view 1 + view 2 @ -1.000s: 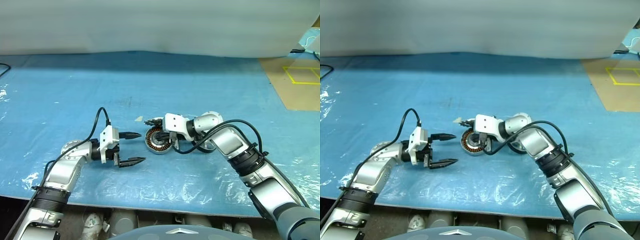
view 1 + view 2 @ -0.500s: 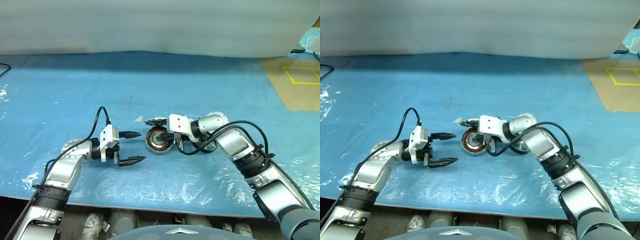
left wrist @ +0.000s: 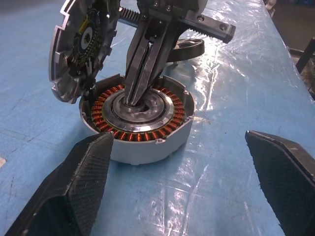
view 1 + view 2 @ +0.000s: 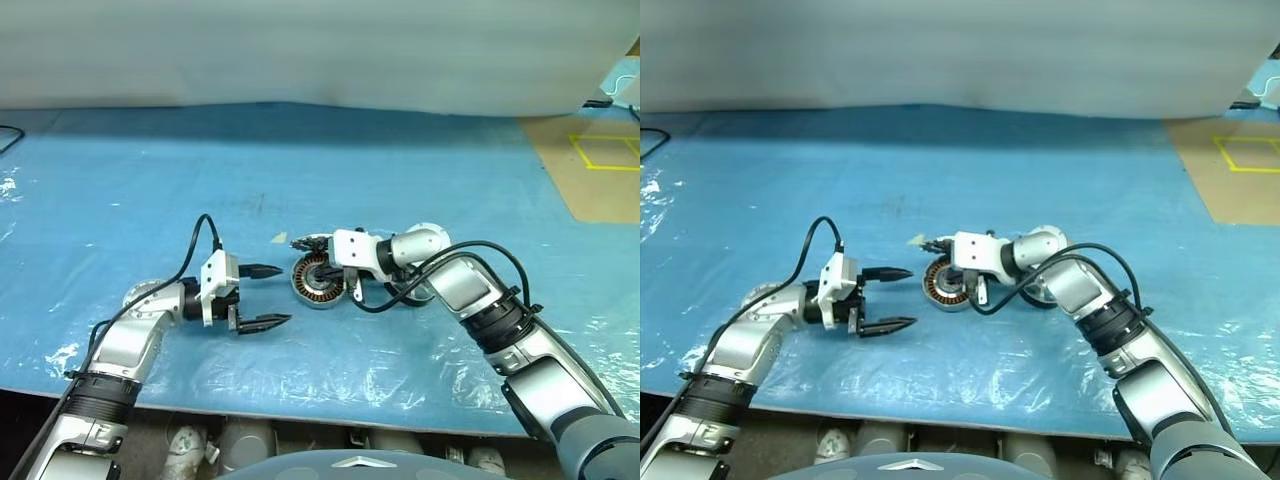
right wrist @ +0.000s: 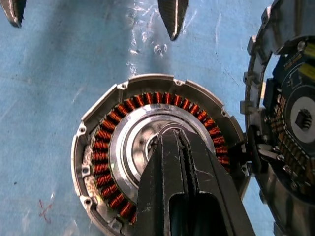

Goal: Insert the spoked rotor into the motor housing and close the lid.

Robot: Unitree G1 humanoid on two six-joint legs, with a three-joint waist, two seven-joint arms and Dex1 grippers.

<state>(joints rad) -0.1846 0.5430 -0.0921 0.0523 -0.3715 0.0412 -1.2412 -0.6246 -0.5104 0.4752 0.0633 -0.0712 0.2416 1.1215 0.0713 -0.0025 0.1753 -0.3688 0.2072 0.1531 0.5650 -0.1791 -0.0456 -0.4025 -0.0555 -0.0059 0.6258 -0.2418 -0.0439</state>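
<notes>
The motor housing sits on the blue sheet, its copper windings and silver hub showing. The lid stands tilted up on edge at the housing's far rim, its dark ribbed underside facing the opening. My right gripper is shut, and its tips are pressed down into the hub's centre hole. To the housing's left my left gripper hovers open and empty, its fingers pointing at the housing. A ring that looks like the spoked rotor lies behind the right gripper, partly hidden by the right arm.
The table is covered with a crinkled blue plastic sheet, and its front edge runs close to my arms. A small paper scrap lies just behind the housing. A brown board with yellow tape lies at the back right.
</notes>
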